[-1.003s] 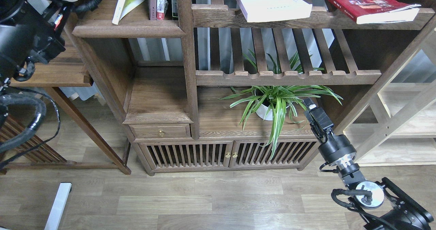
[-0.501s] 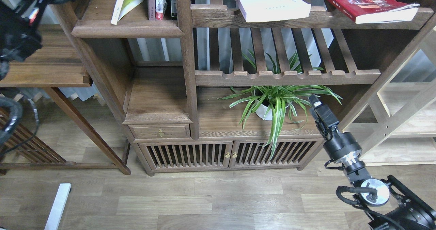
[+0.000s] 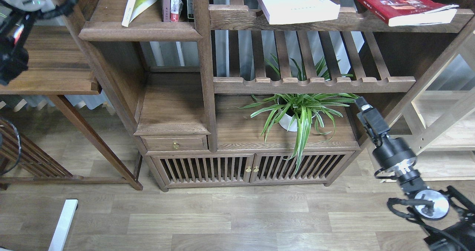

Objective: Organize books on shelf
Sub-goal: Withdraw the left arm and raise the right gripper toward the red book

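The yellow-green book (image 3: 139, 0) leans upright on the solid dark shelf (image 3: 141, 32) at the upper left, beside a few standing books (image 3: 174, 2). The white book (image 3: 297, 2) lies flat on the top slatted rack. The red book (image 3: 400, 4) lies flat at that rack's right end and overhangs the rail. My right gripper (image 3: 362, 104) points up beside the bookcase's right post, empty and far below the books; its dark fingers cannot be told apart. My left arm (image 3: 11, 54) is a dark mass at the far left edge, and no fingers show on it.
A potted spider plant (image 3: 300, 113) stands in the lower compartment, just left of my right gripper. A lower slatted rack (image 3: 315, 82) hangs above it. A brown side table (image 3: 55, 69) is at the left and a pale wood frame (image 3: 441, 132) at the right.
My right gripper has moved right and slightly up, away from the plant's leaves towards the bookcase's right post. My left arm has drawn back towards the left edge. The books have not moved.
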Robot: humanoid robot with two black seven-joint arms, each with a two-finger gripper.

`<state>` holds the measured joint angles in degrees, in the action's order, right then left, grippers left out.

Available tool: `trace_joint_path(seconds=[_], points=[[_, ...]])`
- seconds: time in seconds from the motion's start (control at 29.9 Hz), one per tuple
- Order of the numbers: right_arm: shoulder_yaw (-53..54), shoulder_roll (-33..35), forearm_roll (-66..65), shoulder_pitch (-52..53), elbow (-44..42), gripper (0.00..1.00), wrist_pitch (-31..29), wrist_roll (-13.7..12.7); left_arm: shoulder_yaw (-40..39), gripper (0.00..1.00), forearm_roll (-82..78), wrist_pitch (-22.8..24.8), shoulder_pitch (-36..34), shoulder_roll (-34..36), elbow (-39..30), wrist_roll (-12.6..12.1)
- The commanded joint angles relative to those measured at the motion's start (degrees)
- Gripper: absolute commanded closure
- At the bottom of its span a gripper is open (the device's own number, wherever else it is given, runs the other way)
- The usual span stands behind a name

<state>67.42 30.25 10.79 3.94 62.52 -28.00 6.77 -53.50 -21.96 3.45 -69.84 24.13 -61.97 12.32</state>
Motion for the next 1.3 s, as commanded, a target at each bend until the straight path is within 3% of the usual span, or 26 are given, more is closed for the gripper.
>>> trace_joint_path(seconds=[0.0, 0.1, 0.27, 0.7, 0.87, 1.04, 1.27], points=[[-0.10, 3.67, -0.33, -0.34, 0.50, 0.03, 0.00, -0.18, -2.91, 0.01, 2.17, 3.04, 5.49, 0.13, -4.91, 0.51], [0.17, 6.22, 0.29, -0.95, 1.99, 0.03, 0.00, -0.09, -4.85, 0.01, 3.76, 9.01, 8.40, 0.13, -7.11, 0.69], [2.36, 7.72, 2.05, -1.92, 2.52, 0.03, 0.00, -0.09, -6.70, 0.01, 5.87, 24.21, 11.92, 0.04, -8.61, -0.19], [6.23, 10.18, 3.89, -2.01, 3.49, 0.04, 0.00, -0.09, -5.56, 0.01, 8.68, 24.55, 18.34, -1.10, -15.90, -0.54], [6.23, 8.87, 7.31, -1.83, 3.23, 0.03, 0.00, 0.35, -3.45, 0.01, 8.51, 24.55, 20.45, -9.26, -15.82, -0.80], [7.28, 7.28, 11.63, -0.17, 3.23, 0.03, 0.00, 0.35, -0.90, 0.01, 8.33, 24.55, 22.99, -14.80, -15.47, -4.14], [7.37, 6.84, 13.29, 4.58, 3.23, 0.04, 0.00, 0.35, 1.64, 0.01, 8.25, 24.55, 26.78, -20.17, -15.03, -4.41]])
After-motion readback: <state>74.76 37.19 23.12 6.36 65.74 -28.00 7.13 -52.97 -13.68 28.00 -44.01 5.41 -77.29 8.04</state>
